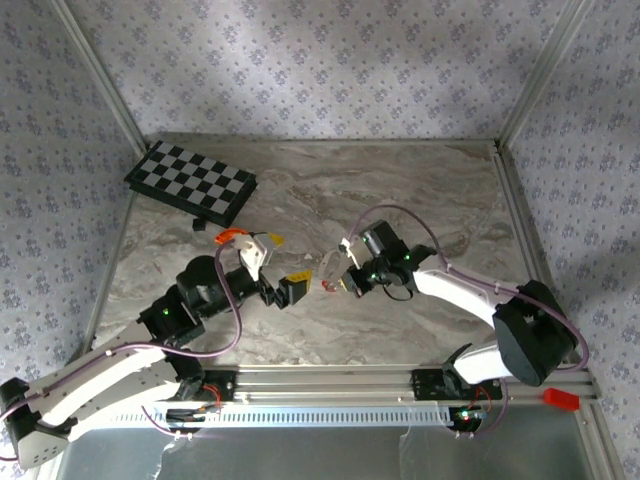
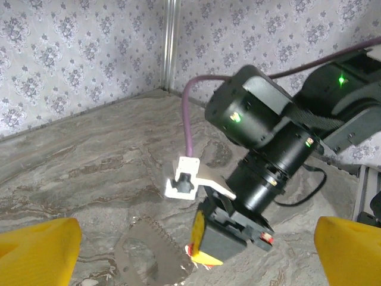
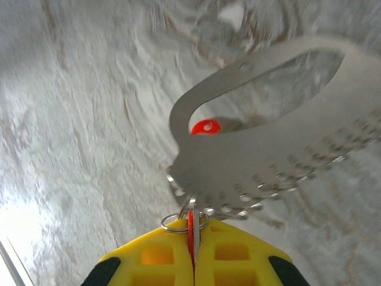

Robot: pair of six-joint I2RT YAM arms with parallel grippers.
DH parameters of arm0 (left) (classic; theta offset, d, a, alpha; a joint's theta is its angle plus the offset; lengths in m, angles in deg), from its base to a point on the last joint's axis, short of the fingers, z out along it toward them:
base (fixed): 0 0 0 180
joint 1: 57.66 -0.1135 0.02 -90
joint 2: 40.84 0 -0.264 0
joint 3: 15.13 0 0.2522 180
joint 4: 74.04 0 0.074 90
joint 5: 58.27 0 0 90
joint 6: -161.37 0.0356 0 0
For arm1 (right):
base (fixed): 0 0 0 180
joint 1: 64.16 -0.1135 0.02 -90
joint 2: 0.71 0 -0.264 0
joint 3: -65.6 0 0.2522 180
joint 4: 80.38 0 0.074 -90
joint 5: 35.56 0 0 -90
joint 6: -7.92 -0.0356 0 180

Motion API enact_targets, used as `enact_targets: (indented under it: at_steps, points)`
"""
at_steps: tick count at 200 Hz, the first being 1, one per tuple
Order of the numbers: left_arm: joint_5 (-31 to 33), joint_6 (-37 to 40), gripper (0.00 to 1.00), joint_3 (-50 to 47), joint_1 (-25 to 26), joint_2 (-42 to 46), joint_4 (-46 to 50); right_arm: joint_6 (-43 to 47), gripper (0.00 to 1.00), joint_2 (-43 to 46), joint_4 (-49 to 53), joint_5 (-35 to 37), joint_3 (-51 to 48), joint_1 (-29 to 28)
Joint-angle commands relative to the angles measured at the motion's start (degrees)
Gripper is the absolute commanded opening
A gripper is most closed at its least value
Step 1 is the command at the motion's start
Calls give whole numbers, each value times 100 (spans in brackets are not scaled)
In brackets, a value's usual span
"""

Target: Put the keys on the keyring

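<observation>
One key (image 3: 191, 237) — red, pinched between right fingers (image 3: 153, 260), against keyring (image 3: 262, 164) (ridged edge)

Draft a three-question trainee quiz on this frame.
1. True or false: the left gripper is shut.
2. The keyring is: A) at the right gripper's fingertips; B) on the checkerboard; C) between the left gripper's fingers.
3. In the right wrist view, what shows through the keyring's loop?

Key: 1 false, its fingers stand wide apart. 2 A. 3 a red key.
</observation>
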Motion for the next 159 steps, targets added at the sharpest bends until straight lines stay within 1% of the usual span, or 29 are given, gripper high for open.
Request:
enact_targets:
  at_steps: [1,23,48,70,76,96,111,136,146,159]
  points:
    - [37,-45,99,74,-47,-104,-375,-394,0,150,-339,-71,-303,-145]
    - [-14,-50,99,129,-48,-271,-513,-571,0,166,-386,65,-543,-244]
    - [-18,-81,99,137,-50,-410,-583,-733,0,242,-486,59,-808,-309]
    - [142,-83,99,210,-44,-520,-400,-844,0,289,-508,131,-972,-347]
    - [193,-80,99,231,-56,-539,-343,-873,2,311,-515,151,-1009,-351]
    - [362,-90,99,269,-59,-566,-176,-954,9,478,-559,276,-1125,-359]
    - [532,-89,99,296,-67,-553,-32,-988,16,711,-554,434,-1194,-368]
    - [786,-125,100,314,-80,-523,172,-933,27,1369,-273,876,-1205,-381]
    - [862,-140,100,346,-85,-508,297,-866,34,1753,-83,1115,-1165,-383]
    - [967,-143,100,405,-94,-515,465,-735,49,2287,134,1430,-1115,-373]
